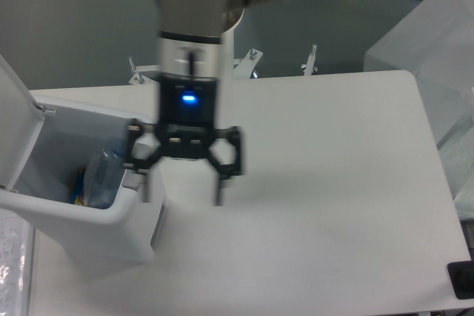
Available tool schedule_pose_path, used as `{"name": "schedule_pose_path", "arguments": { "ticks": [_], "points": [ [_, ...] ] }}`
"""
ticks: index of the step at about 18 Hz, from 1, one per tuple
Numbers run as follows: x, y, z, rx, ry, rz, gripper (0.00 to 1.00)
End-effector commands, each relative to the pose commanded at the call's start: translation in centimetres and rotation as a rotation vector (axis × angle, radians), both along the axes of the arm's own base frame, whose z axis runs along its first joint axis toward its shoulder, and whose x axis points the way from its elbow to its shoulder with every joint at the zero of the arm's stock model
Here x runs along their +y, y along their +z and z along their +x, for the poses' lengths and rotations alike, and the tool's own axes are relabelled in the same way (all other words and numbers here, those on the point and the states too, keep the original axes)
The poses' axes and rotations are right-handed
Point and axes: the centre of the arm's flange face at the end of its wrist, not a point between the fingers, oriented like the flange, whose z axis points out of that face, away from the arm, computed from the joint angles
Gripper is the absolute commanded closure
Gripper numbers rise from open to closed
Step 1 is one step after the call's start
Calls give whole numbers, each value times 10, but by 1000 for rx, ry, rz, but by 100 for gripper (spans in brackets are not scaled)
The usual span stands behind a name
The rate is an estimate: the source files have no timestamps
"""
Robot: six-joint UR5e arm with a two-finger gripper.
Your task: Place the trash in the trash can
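One clear bottle [104, 177], the trash, lies inside the trash can [89, 216] at the bench's [318, 183] left edge, leaning with its long axis running up toward the far wall. The gripper [181, 196] hangs over bare bench just beside the can, jaws spread apart and empty.

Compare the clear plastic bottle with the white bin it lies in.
Size: the clear plastic bottle with a blue label is far smaller than the white rectangular plastic trash can.
Material look: the bottle is see-through; the trash can is opaque white.
Pose: the bottle leans inside, against the wall; the trash can stands on the table with its lid swung open.
Both are plastic and sit at the table's left edge.
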Motion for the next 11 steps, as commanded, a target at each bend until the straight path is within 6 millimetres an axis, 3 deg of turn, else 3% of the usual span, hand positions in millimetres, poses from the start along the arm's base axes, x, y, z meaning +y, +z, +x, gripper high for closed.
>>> {"name": "schedule_pose_path", "arguments": {
  "ticks": [5, 11],
  "points": [
    [-15, -4, -14, 145, -80, -130, 0],
    [-27, -15, -16, 256, -250, -263, 0]
  ]
}}
